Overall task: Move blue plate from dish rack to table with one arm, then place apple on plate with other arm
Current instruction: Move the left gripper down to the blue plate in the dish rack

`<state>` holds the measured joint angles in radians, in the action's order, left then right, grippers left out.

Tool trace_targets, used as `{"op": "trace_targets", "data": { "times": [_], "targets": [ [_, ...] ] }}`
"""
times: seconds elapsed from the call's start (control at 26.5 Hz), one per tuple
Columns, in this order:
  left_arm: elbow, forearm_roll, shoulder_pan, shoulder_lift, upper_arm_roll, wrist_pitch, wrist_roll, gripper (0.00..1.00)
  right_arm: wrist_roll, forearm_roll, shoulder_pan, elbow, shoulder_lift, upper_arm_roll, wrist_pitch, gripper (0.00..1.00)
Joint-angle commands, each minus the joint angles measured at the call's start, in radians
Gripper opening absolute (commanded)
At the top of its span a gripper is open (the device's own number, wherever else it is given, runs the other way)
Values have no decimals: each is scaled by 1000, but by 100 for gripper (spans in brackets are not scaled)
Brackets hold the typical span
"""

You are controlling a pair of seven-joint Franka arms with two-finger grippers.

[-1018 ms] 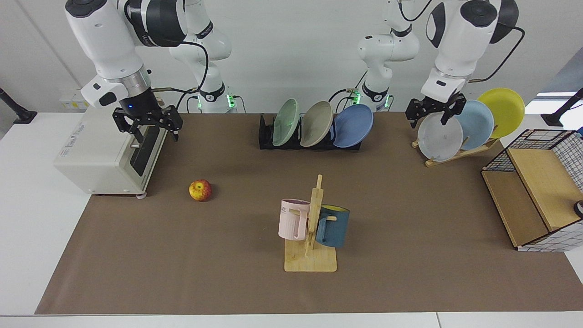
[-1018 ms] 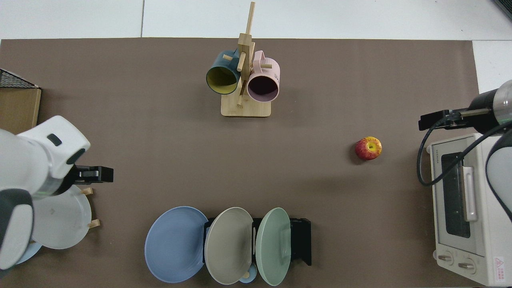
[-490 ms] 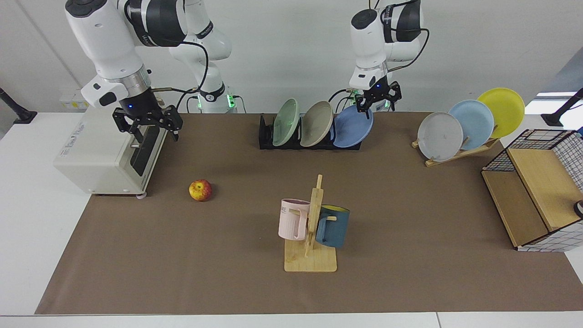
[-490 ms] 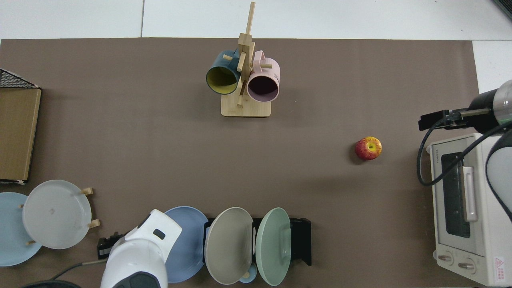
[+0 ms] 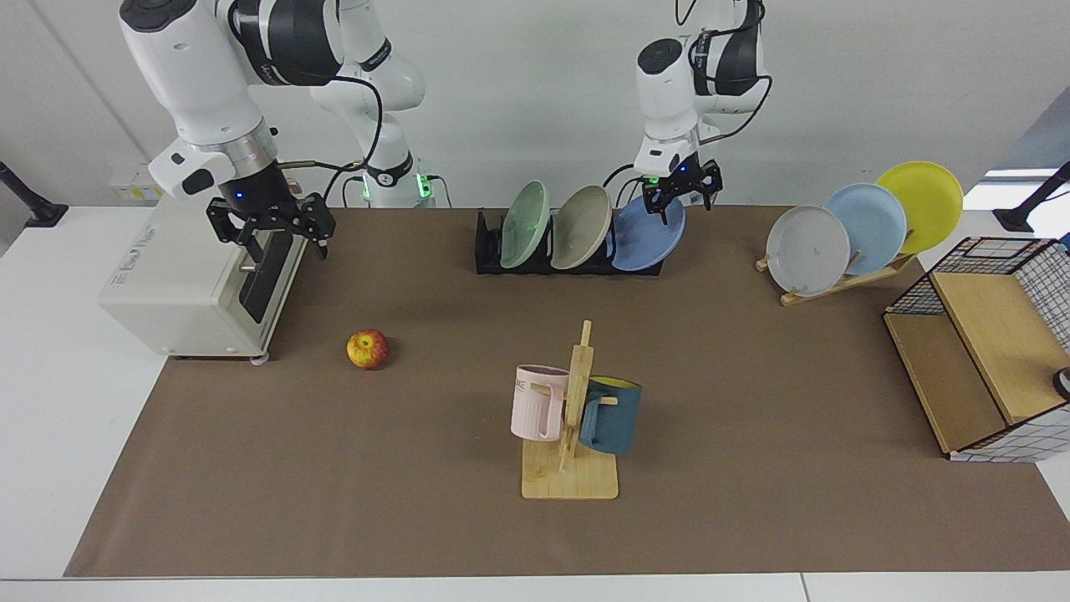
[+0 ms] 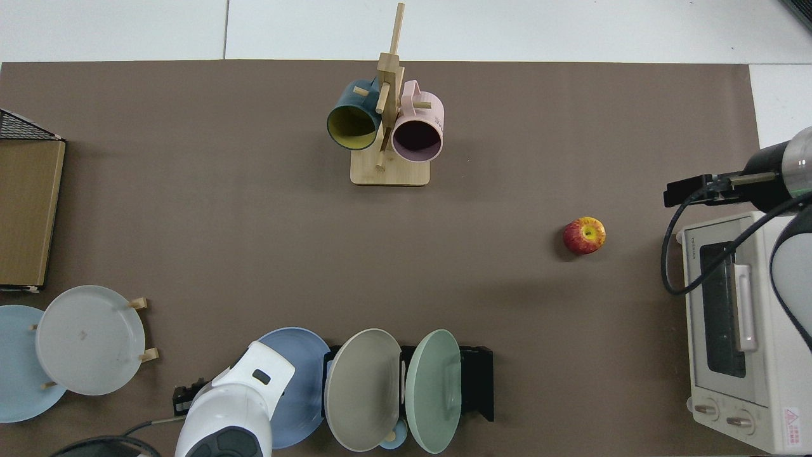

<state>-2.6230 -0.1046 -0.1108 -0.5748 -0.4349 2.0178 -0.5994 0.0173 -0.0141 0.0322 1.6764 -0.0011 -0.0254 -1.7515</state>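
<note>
Progress: neither step is done. The round, shallow, matte periwinkle-blue plate stands leaning in the end slot of the low black slotted dish rack, next to a beige plate and a pale green plate. Nothing has been set down on the bench with its wide brown mat.

Left gripper: poised right at the top rim of the blue plate, fingers spread and pointing down. Judged to be closing in for the grasp; whether a finger already touches the rim cannot be told. In the top view this arm's white housing covers part of the plate.

Right gripper: waiting in the air in front of the white toaster oven, fingers spread wide, empty.

The small round apple, red with yellow patches, rests on the mat near the oven, well apart from the rack.

Plate appearance: smooth, uniform matte surface, no visible chips.

Remaining: grasp, lift out, lay flat, then apple onto plate.
</note>
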Motion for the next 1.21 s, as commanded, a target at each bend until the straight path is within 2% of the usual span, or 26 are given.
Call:
{"op": "trace_targets", "data": {
  "times": [0.0,0.11,0.3,0.41,0.49,0.53,0.79,0.94,1.17],
  "targets": [
    [-15,55,5,15,13,13,94,79,-19,2,-11,29,-22,9,-28,100],
    [-14,104,39,16,16,-1,180,68,-19,2,-11,29,-22,9,-28,100],
    [-9,138,43,18,16,-30,216,43,-19,2,-11,29,-22,9,-28,100],
    [-5,141,45,21,18,-39,216,22,-19,2,-11,29,-22,9,-28,100],
    [11,141,46,21,19,-47,216,5,-19,2,-11,29,-22,9,-28,100],
    [18,141,48,21,19,-56,216,0,-19,2,-11,29,-22,9,-28,100],
    [81,135,43,23,4,-145,202,0,-19,2,-11,29,-22,9,-28,100],
    [133,80,60,21,-85,-208,142,0,-19,2,-11,29,-22,9,-28,100],
    [193,4,63,21,-160,-293,61,0,-19,2,-9,29,-22,9,-28,100]
  ]
}}
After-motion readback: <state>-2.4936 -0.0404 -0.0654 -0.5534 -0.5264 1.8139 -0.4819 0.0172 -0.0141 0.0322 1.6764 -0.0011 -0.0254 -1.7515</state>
